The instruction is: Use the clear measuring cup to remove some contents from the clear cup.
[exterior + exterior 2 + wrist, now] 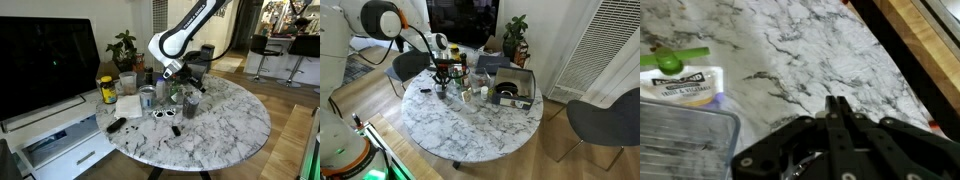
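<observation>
In an exterior view the round marble bench carries a group of things on the side near the dark screen. There is a jar with a yellow lid, a wide pale container, a metal can and a pair of sunglasses. The clear cup stands upright a little apart from them, nearer the middle of the bench. Its lower part looks dark, so I judge that it has contents inside. The end effector hangs above the bench just over the clear cup. It is probably held high so that it does not knock the crowded things. Here it is too small to say how its jaws stand.

In an exterior view from the opposite side, the end effector is over the same group, close to the edge of the bench. An open grey box lies well apart. The things under the end effector overlap, and I cannot tell surely which one is the clear cup.

In the wrist view the end effector has its jaws nearly together, most likely on something thin. Under it is bare bench. A pouch with a green cap and a ribbed clear box lie at the left. The clear cup is not in this view.

The measuring cup is most likely already held, so I judge the scooping is under way. The jaws are already closed on something thin, most likely its handle. The clear cup is tall and narrow, so a push from the side could tip it.
</observation>
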{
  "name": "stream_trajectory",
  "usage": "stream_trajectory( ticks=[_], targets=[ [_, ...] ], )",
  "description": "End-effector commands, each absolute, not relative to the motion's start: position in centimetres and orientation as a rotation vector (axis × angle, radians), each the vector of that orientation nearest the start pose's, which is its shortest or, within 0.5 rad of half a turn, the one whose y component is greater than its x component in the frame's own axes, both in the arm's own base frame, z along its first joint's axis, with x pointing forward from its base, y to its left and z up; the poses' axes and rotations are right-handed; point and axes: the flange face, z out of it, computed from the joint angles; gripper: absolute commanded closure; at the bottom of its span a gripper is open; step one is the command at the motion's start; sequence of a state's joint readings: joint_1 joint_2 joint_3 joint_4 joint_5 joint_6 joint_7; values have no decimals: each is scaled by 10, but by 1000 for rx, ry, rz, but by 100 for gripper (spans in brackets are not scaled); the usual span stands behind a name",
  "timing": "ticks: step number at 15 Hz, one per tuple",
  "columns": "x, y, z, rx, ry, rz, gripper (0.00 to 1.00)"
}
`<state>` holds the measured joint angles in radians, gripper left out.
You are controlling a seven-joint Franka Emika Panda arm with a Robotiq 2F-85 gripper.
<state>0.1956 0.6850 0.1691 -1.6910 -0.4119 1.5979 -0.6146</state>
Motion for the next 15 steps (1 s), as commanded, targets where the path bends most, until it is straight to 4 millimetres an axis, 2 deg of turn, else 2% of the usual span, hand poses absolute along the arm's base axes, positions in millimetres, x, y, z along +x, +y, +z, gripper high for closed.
stream_trajectory(
  ticks=[1, 7, 11, 15],
  targets=[
    [559, 177, 172, -2647, -1840, 1296, 99],
    [551, 195, 185, -2763, -2185, 1287, 99],
    [544, 192, 192, -2831, -2343, 1230, 99],
    [533, 184, 200, -2886, -2396, 1125, 99]
  ],
)
